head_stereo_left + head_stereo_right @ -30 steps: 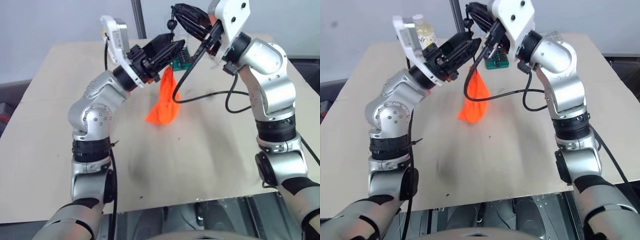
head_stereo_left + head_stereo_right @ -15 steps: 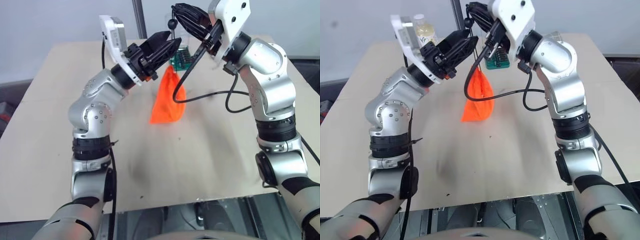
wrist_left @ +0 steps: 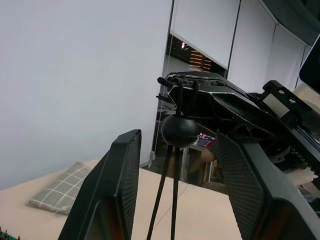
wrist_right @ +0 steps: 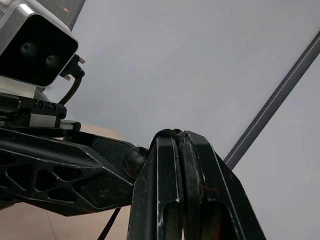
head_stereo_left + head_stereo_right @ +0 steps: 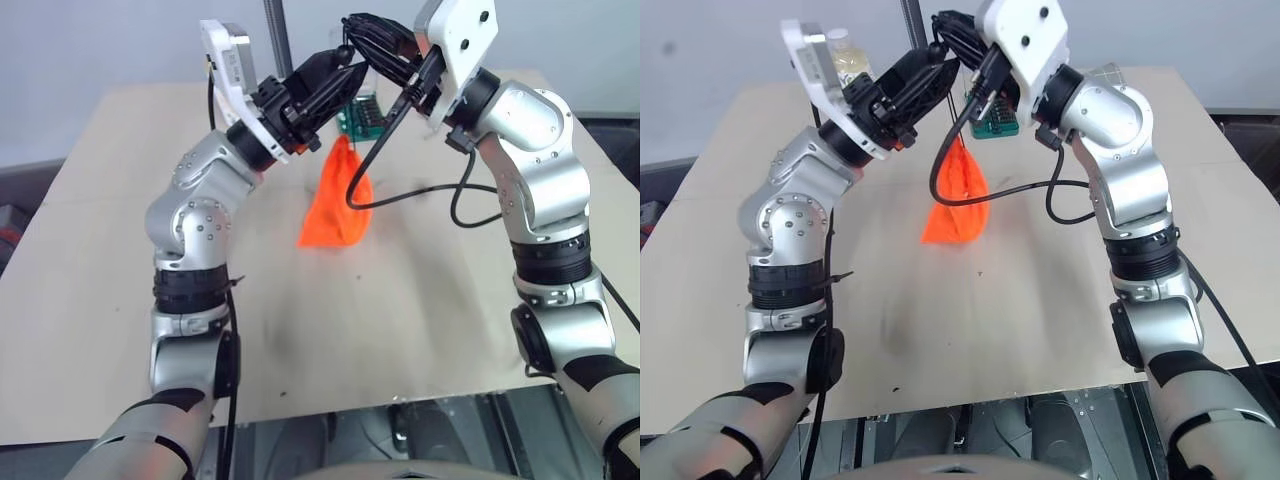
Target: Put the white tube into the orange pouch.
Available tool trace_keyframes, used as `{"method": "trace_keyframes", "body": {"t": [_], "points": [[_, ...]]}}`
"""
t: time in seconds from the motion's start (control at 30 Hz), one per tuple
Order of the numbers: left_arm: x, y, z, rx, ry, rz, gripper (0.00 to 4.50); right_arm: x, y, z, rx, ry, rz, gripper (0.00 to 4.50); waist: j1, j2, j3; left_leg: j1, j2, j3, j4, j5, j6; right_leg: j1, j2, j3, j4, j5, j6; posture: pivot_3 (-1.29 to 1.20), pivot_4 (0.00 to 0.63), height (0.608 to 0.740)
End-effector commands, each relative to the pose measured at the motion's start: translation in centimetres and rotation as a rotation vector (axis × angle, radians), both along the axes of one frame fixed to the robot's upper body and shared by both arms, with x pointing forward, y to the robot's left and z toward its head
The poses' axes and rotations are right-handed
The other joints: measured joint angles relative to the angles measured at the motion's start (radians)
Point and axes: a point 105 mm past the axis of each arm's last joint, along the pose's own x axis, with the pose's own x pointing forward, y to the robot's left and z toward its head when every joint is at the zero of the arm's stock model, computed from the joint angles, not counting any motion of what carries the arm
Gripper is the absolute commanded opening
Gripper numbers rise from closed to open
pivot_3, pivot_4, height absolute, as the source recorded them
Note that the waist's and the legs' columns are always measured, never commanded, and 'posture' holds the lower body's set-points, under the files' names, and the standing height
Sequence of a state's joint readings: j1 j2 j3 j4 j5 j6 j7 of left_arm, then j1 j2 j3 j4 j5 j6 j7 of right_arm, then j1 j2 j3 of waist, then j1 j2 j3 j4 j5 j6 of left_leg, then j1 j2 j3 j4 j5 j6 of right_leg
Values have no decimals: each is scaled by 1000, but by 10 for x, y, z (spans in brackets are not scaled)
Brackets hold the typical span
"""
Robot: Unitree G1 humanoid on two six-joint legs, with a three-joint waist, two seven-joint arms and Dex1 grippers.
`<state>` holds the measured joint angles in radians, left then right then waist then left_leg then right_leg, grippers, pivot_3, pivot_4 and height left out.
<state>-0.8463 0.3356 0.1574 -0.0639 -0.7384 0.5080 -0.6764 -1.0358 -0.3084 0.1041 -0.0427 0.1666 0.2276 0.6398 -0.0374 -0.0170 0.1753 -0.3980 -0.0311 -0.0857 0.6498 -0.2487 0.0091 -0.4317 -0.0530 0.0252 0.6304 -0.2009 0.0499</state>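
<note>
While hanging, orange pouch (image 5: 336, 200) dangles underneath.

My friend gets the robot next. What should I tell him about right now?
Right gripper: shut on the drawstring, holding the orange pouch hanging above the table.
Left gripper: open, fingers either side of the drawstring just below its black bead, not pinching.
White tube: can't be spotted, so whether it's inside the pouch is unclear.
Also on the table: green circuit board, yellowish bottle, checked cloth pouch.
Left: check for the tube, then set the pouch down.
</note>
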Motion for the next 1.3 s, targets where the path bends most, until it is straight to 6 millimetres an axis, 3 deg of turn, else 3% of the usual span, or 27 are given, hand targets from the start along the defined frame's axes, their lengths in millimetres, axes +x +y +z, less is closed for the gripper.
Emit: {"method": "trace_keyframes", "body": {"t": [0.03,0.13,0.17,0.4,0.63,0.83,1.03,1.13,1.3], "points": [[-6,5,23,-59,-84,10,1582,-11,2,8,11,-52,26,0,0,0,0,0,0,0,0,0,0,0,0,0,0,0,0,0,150,740],[-6,5,24,-60,-87,10,204,-11,2,6,8,-46,26,0,0,0,0,0,0,0,1,0,0,0,0,0,1,0,0,0,150,740],[-6,5,24,-60,-87,11,163,-11,3,5,8,-45,26,0,0,0,0,0,0,0,1,0,0,0,0,0,1,0,0,0,150,740],[-3,1,11,3,-67,25,167,-9,1,6,17,-44,20,0,0,0,0,0,0,0,1,0,0,0,0,0,2,0,0,0,150,740],[5,-8,-45,257,1,68,167,-10,-12,34,101,-84,-3,0,-1,0,0,1,0,1,1,0,0,0,0,1,4,0,0,0,150,740],[10,-4,-94,444,59,96,167,-10,-33,65,198,-134,-43,0,-1,0,0,1,0,1,1,0,0,-1,0,1,5,0,0,0,150,740],[11,8,-117,461,125,115,167,-9,-58,90,296,-166,-100,0,1,0,0,1,0,1,1,0,0,-1,0,1,5,0,0,0,150,740],[3,12,-138,535,172,87,167,-6,-76,102,368,-173,-142,0,-3,0,0,1,0,2,1,0,0,-1,0,2,5,0,0,0,150,740],[-1,17,-151,542,228,88,167,-1,-92,108,437,-146,-175,0,-2,0,0,1,1,3,1,0,0,-2,0,3,6,0,0,0,150,740]]}}
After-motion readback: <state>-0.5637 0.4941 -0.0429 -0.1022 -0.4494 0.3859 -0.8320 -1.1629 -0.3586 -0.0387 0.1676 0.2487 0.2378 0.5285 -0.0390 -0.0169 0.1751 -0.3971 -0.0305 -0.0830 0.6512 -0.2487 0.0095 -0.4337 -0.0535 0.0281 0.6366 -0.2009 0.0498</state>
